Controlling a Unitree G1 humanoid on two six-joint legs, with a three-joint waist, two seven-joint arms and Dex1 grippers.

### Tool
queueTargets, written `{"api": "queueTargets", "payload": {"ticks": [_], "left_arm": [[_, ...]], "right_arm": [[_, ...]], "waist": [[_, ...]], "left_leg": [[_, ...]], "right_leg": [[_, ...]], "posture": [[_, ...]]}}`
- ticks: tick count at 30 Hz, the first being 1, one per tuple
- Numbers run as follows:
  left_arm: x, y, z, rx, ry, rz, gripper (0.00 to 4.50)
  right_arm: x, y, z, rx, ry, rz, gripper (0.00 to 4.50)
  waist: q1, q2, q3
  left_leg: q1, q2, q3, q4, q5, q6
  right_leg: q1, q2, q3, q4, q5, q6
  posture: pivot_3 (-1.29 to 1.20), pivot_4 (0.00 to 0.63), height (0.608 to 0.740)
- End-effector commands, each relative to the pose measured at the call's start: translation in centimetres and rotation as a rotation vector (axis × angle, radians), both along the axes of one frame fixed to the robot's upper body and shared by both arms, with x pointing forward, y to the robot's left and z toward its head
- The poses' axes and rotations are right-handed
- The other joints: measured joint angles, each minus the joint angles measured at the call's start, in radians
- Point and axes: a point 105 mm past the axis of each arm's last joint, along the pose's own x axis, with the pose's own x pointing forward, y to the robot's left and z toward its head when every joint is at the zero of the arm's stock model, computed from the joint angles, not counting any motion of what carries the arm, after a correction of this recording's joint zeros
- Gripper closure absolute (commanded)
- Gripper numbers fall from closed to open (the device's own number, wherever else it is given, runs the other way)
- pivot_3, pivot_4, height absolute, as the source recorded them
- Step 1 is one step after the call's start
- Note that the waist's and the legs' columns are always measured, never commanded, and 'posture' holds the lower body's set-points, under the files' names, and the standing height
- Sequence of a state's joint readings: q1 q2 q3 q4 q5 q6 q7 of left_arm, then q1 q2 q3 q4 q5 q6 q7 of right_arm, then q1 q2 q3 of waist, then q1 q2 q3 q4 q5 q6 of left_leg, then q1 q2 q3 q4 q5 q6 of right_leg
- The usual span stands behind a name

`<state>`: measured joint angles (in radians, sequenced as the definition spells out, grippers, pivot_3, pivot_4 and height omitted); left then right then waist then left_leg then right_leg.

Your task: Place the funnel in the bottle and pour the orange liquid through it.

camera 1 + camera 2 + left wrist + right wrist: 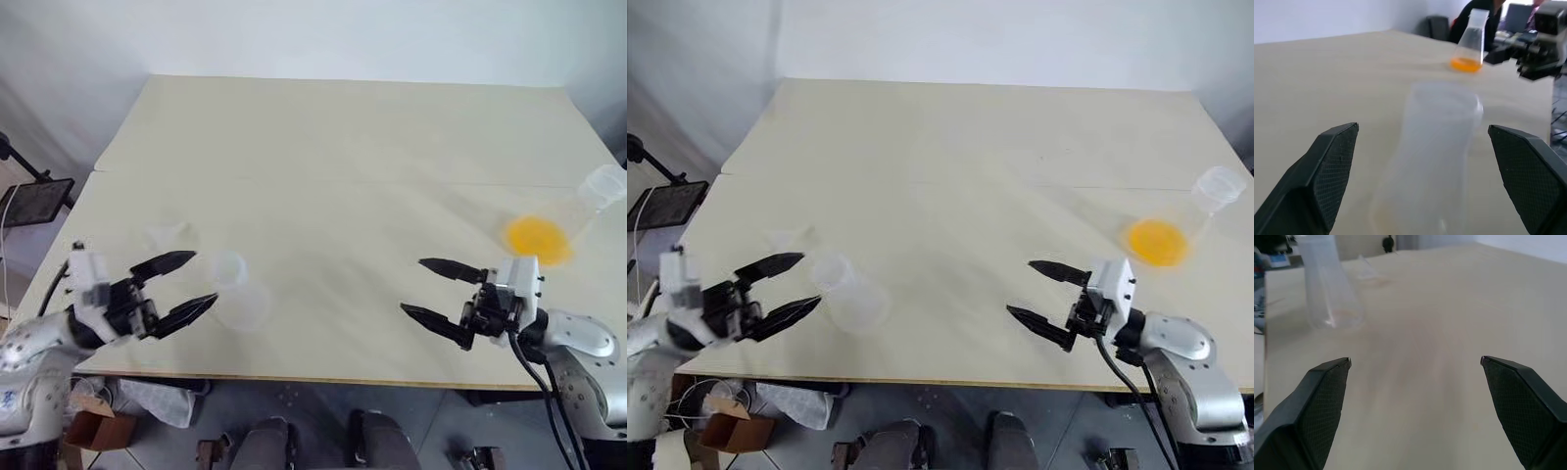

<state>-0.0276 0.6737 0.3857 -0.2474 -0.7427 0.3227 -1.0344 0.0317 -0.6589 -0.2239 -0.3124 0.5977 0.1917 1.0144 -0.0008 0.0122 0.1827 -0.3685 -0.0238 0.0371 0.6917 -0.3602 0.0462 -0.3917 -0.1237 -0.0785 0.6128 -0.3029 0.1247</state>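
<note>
Pale tabletop fills the frame. At lower left, the left gripper has its fingers spread, just short of the upright bottle. What looks like the funnel lies faintly behind it. Lower right, the right gripper gapes empty. Orange liquid sits in the flask at right.

Lab-style test room: conical flask of orange liquid on a bare tabletop, blank white walls.
</note>
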Motion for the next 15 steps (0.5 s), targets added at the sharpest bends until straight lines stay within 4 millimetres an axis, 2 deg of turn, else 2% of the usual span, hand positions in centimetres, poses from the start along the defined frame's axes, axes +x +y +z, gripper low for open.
{"api": "queueTargets", "payload": {"ticks": [1,7,15], "left_arm": [[0.3,-1.1,0.5,0.013,0.012,-0.052,0.00],[1.3,-1.5,0.2,0.029,0.030,-0.079,0.00],[1.3,-2.0,-0.2,0.083,0.042,-0.119,0.00]], "right_arm": [[-0.3,-0.5,1.3,-0.005,-0.075,-0.028,0.05],[-0.6,-0.4,1.4,0.001,-0.090,-0.050,0.05],[-1.1,-0.3,1.1,0.006,-0.088,-0.075,0.05]], "waist": [[-0.003,0.000,0.000],[0.000,0.000,0.000],[0.003,0.000,0.000]], "left_leg": [[0.000,0.000,0.000,0.000,0.000,0.000],[0.000,0.003,0.001,0.001,0.000,-0.001],[0.000,0.002,0.001,0.002,0.000,-0.001]], "right_leg": [[0.000,0.001,0.000,0.000,0.000,0.000],[0.000,0.006,0.001,0.000,0.000,0.000],[0.000,0.005,0.002,-0.001,0.000,0.000]], "posture": [[0.00,0.150,0.740],[0.00,0.150,0.740],[0.00,0.150,0.740]]}}
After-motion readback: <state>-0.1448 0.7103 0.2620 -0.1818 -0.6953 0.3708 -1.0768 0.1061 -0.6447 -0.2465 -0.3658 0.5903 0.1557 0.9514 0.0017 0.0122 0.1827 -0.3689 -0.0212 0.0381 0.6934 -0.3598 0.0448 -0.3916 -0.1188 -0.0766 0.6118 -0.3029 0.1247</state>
